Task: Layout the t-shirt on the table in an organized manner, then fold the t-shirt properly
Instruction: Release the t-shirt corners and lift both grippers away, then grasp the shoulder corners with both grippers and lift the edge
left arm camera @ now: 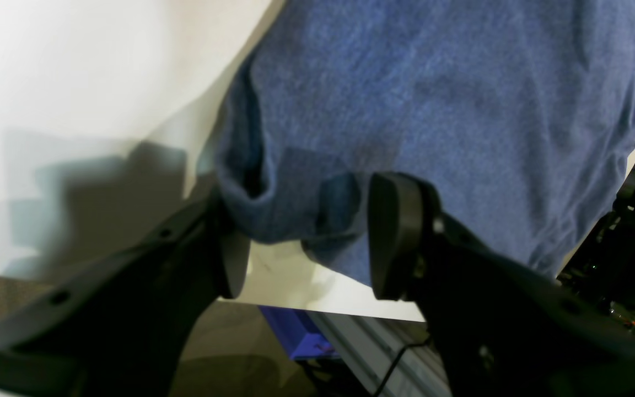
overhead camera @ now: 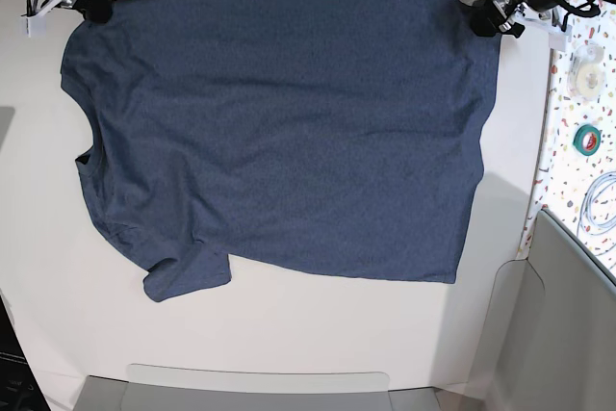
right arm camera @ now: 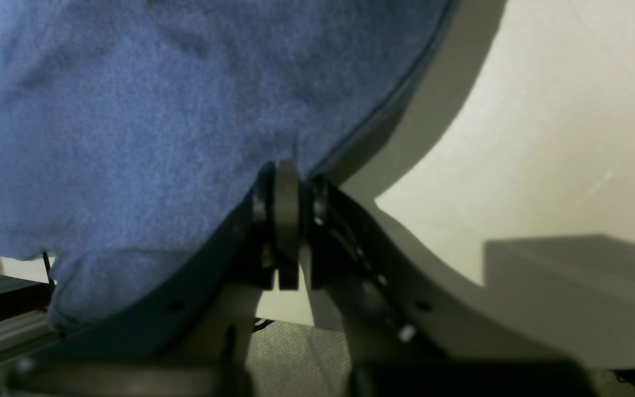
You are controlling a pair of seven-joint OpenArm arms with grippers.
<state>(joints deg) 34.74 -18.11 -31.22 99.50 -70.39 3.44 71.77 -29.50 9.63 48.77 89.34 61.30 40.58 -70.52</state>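
Navy T-shirt spread flat between two robot grippers

The smooth white table [overhead camera: 289, 353] carries the dark heathered navy-blue short-sleeved cotton t-shirt [overhead camera: 279, 132], plain side up, reaching from one gripper to the other. The black right gripper [right arm camera: 287, 220] is clamped tight on the shirt's edge; the black left gripper [left arm camera: 306, 237] stands wide, its round pads [left arm camera: 392, 234] flanking a bunched corner of the cloth.

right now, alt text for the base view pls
A dark blue t-shirt lies spread nearly flat, plain side up, on a white table, collar toward the view's left. A robot claw sits at each top corner: the right claw at the shoulder, the left claw at the hem.
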